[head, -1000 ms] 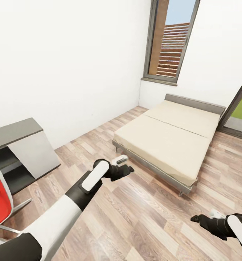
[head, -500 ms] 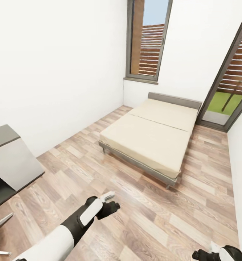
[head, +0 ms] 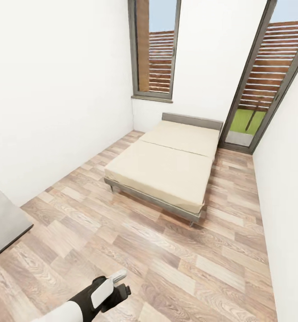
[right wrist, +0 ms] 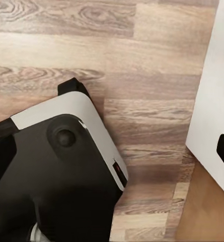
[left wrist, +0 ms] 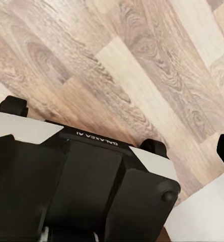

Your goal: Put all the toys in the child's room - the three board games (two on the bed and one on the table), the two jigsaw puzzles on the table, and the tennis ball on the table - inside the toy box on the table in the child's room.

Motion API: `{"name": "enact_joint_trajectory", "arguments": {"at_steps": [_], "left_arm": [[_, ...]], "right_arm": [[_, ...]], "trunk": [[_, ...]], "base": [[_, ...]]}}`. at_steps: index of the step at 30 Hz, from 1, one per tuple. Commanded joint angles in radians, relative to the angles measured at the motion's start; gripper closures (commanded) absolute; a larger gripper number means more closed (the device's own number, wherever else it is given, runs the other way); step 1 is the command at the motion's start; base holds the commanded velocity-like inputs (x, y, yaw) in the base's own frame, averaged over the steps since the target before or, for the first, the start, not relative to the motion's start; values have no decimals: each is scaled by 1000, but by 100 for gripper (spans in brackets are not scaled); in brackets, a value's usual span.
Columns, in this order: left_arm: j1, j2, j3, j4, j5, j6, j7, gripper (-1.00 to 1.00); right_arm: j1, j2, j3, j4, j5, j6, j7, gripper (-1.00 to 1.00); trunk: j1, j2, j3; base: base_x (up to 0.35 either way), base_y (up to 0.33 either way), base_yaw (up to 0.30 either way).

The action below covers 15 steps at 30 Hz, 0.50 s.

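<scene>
Left gripper [head: 120,281], low in the head view above the wood-plank floor [head: 175,264]; whether its fingers are apart or together cannot be told. Bed [head: 166,167] with bare beige mattress and grey headboard, against the far wall beneath a tall window [head: 154,49]. Desk [head: 3,221], pale grey corner at the view's left edge. Glazed door [head: 260,89] to the bed's right.

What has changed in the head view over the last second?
The camera swung right and tilted up: the bed slid left and farther off, the glass door came further into view, the desk shrank to a corner at the left edge, and the red chair left the frame. The left gripper sank to the bottom edge. The mattress stayed bare.
</scene>
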Motion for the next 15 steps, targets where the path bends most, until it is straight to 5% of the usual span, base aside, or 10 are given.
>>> {"name": "enact_joint_trajectory", "arguments": {"at_steps": [1, 6, 7, 15], "left_arm": [[13, 2, -8, 20, 8, -13, 2, -100], [77, 12, -10, 75, -2, -69, -12, -100], [110, 16, -11, 90, -20, -92, -16, -100], [256, 22, -10, 112, -101, -216, -22, -100]], "right_arm": [[1, 9, 24, 31, -5, -34, 3, -100], [15, 61, 67, 157, 11, -194, 29, -100], [34, 81, 78, 210, 15, -279, 36, -100], [99, 112, 94, 290, 22, -463, 46, -100]], "trunk": [[1, -2, -2], [1, -2, -2], [1, -2, -2], [1, -2, -2]], "base": [[0, 0, -289], [0, 0, -289], [0, 0, -289], [0, 0, -289]]}}
